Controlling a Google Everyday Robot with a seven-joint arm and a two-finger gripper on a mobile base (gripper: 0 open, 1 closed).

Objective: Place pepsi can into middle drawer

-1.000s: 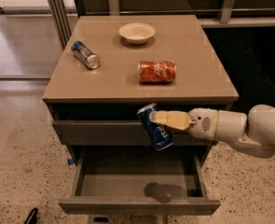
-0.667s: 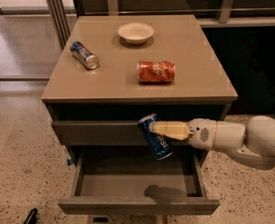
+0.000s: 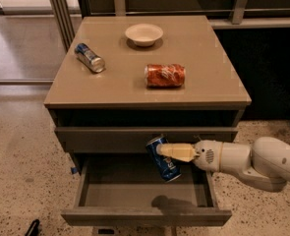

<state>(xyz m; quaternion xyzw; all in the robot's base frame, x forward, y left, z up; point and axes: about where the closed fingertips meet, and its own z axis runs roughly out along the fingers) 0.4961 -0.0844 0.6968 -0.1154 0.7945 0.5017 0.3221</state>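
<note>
Pincer (image 3: 163,150) is gripping the tilted pepsi can (image 3: 168,168) above the open middle drawer (image 3: 120,193).
Reaching in from 3 o'clock, its cream fingers (image 3: 178,152) are clamping the glossy blue cylinder over the drawer's smooth grey floor.

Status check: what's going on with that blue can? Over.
Gripper over the open middle drawer, shut on pepsi can. Can tilted, not yet set down. Orange can, slim blue can, bowl up on cabinet top, out of the way.

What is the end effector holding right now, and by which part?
The end effector, over the open grey-brown middle drawer, grips the dark blue pepsi can across its side near the upper end.
</note>
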